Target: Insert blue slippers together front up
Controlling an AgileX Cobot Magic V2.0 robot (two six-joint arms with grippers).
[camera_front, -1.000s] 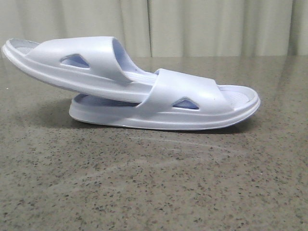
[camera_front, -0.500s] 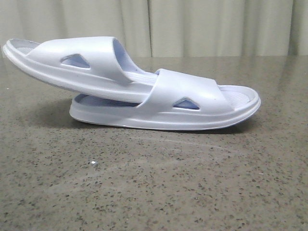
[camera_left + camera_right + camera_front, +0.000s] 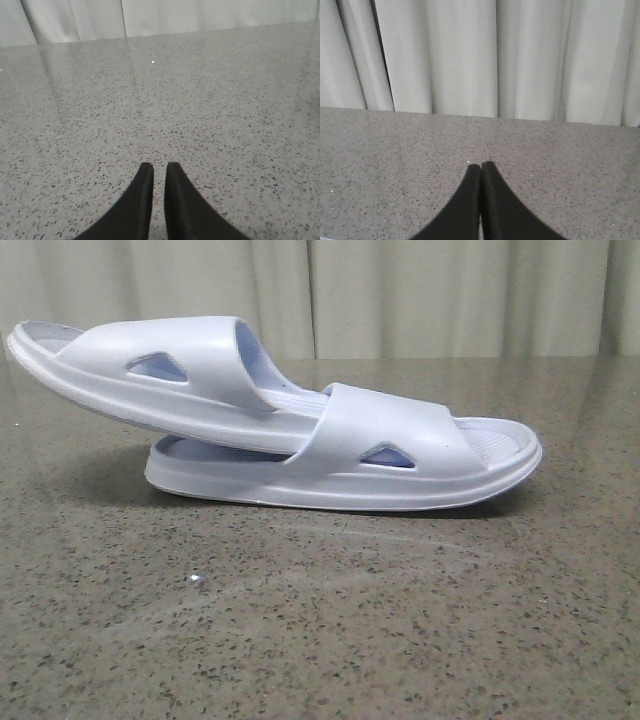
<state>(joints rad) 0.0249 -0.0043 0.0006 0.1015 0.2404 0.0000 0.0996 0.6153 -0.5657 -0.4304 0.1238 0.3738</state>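
The blue slippers lie nested on the speckled stone table (image 3: 330,640) in the front view. The lower slipper (image 3: 400,455) rests flat with its toe to the right. The upper slipper (image 3: 170,365) has its heel end pushed under the lower one's strap, and its toe is raised to the left. Neither gripper appears in the front view. In its wrist view my left gripper (image 3: 159,165) hovers over bare table, its fingers a thin slit apart and holding nothing. My right gripper (image 3: 481,164) has its fingers pressed together, empty. Neither wrist view shows the slippers, except for a sliver at the bottom left of the right one.
Pale curtains (image 3: 400,295) hang behind the table's far edge, and the curtains (image 3: 470,55) fill the upper half of the right wrist view. The table (image 3: 200,100) stretches away from the left gripper.
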